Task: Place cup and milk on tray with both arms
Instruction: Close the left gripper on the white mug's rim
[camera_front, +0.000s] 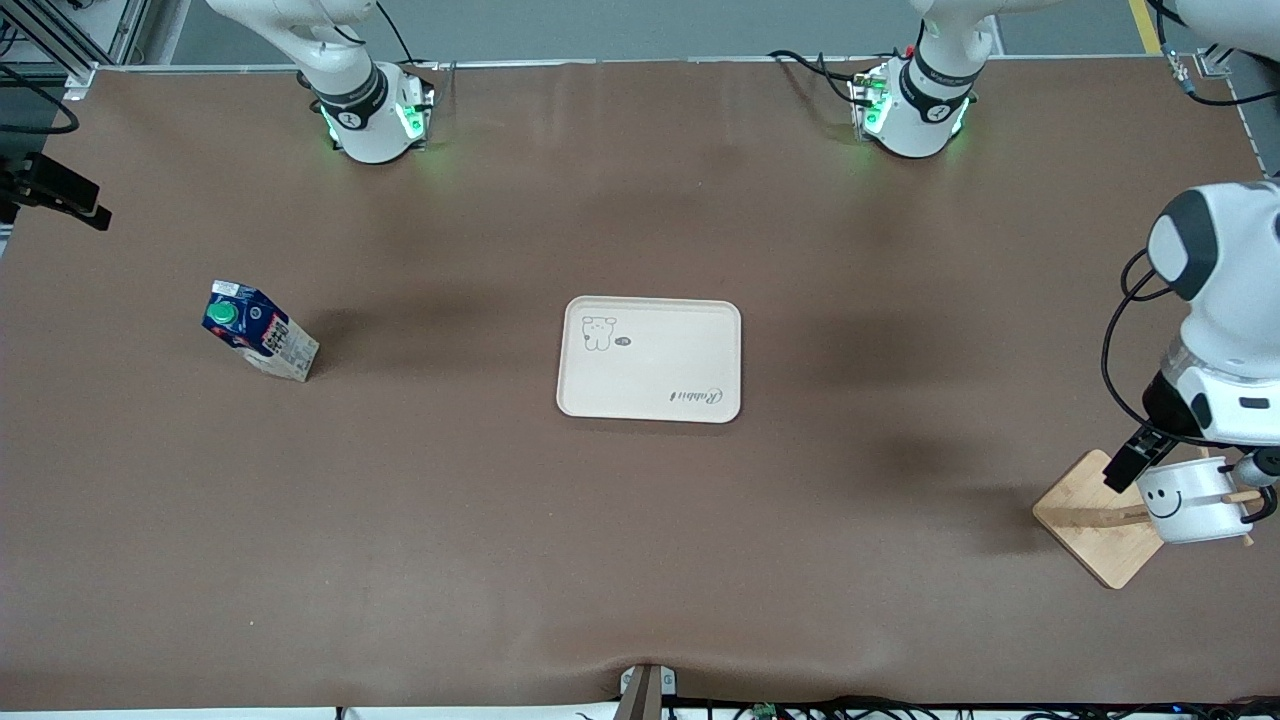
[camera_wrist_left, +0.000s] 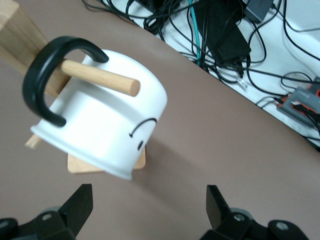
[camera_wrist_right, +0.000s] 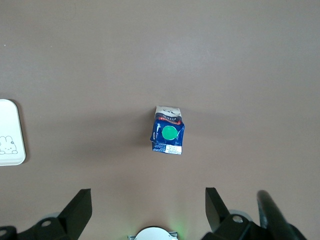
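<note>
Left gripper (camera_wrist_left: 147, 212) wide beside the cup (camera_front: 1193, 498) on its peg, right gripper (camera_wrist_right: 145, 212) wide above the milk (camera_front: 259, 331): square the jaws before closing

The table (camera_front: 640, 560) wears a matt brown covering, smooth and cloth-like, with a slight ripple at the edge nearest the front camera. The flat beige rectangular tray (camera_front: 650, 375) looks like smooth satin plastic with printed line art. The small blue gable-top milk carton (camera_front: 262, 335) is coated printed paperboard with a faint sheen, its round green cap (camera_wrist_right: 170, 132) smooth plastic. The small white smiley-faced cup (camera_wrist_left: 107, 132) looks like glazed ceramic, glossy, with a shiny black loop handle (camera_wrist_left: 42, 80). It hangs on a pale, unvarnished wooden peg (camera_wrist_left: 102, 77) of a light wooden stand with a square base (camera_front: 1095, 520). The left gripper's dark fingers (camera_wrist_left: 80, 205) look like matt black plastic.
</note>
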